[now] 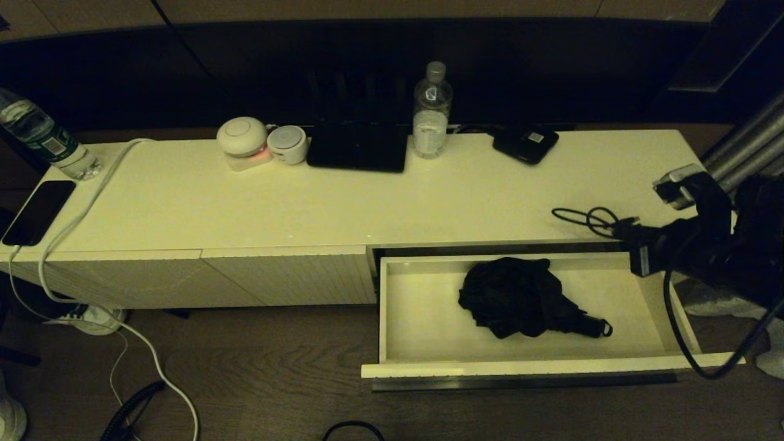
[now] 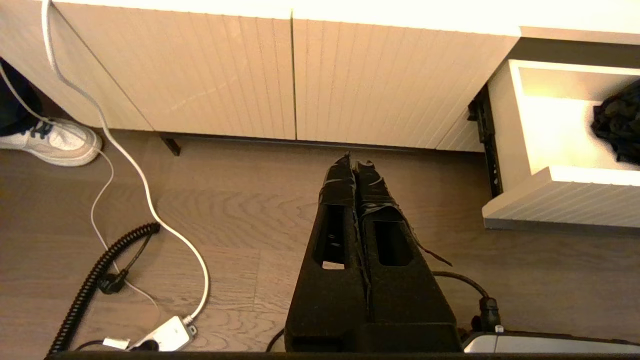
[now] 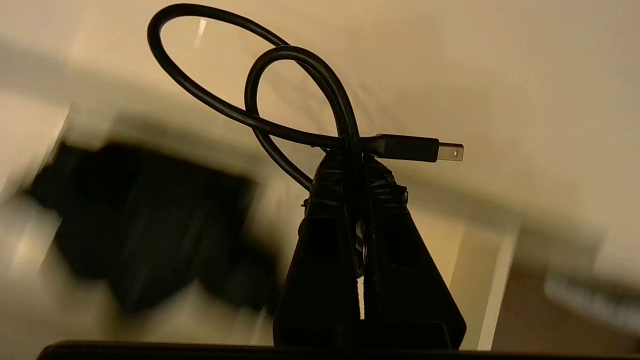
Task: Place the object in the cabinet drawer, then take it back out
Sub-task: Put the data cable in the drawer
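Note:
The cabinet drawer (image 1: 429, 367) is pulled out at the right of the white cabinet, its dark handle strip (image 1: 520, 384) under the front. The black folding umbrella (image 1: 514, 297) lies loose inside it, handle and wrist loop pointing right; its edge shows in the left wrist view (image 2: 620, 125) and it is a dark blur in the right wrist view (image 3: 145, 220). My right gripper (image 1: 618, 228) hovers at the cabinet top's front edge above the drawer's back right corner, shut on a thin black cable loop (image 3: 210, 95). My left gripper (image 2: 355, 162) is shut and empty, low over the floor.
On the cabinet top stand a water bottle (image 1: 432, 110), a flat black device with a white label (image 1: 525, 144), a black box (image 1: 358, 147), two white round gadgets (image 1: 243, 138) and a phone (image 1: 38, 211). A white cord (image 2: 130, 165) and coiled cord (image 2: 95, 285) lie on the floor.

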